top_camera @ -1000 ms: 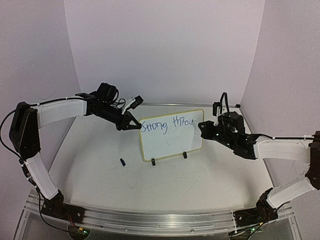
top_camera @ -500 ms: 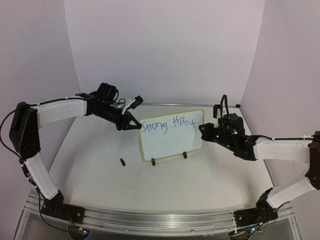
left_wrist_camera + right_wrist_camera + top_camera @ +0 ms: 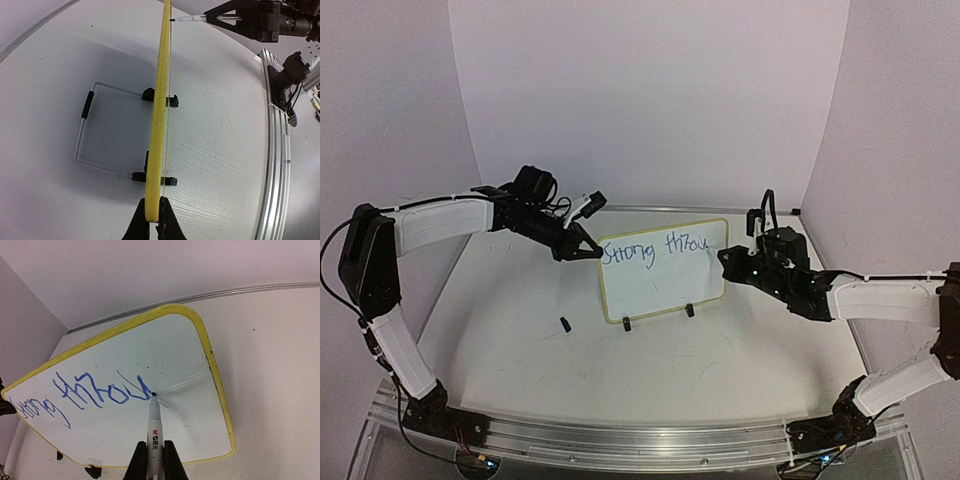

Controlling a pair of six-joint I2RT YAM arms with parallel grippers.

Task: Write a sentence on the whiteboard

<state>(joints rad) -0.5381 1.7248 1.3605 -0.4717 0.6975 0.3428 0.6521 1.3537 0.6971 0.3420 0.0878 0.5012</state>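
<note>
The right gripper (image 3: 155, 454) is clenched on a marker (image 3: 154, 426), whose tip touches the whiteboard (image 3: 170, 352) just past the last blue letter of "Strong throu". That arm comes in from the right with its forearm nearly level and its wrist pointing left at the board's right end. The left gripper (image 3: 152, 222) is clamped on the board's yellow left edge; its arm rises to a high elbow at the left, then stretches right. The board stands tilted back mid-table (image 3: 720, 370) on two black feet (image 3: 161, 100), with a wire stand (image 3: 85, 132) behind. A small dark piece (image 3: 564, 324) lies near its front left.
</note>
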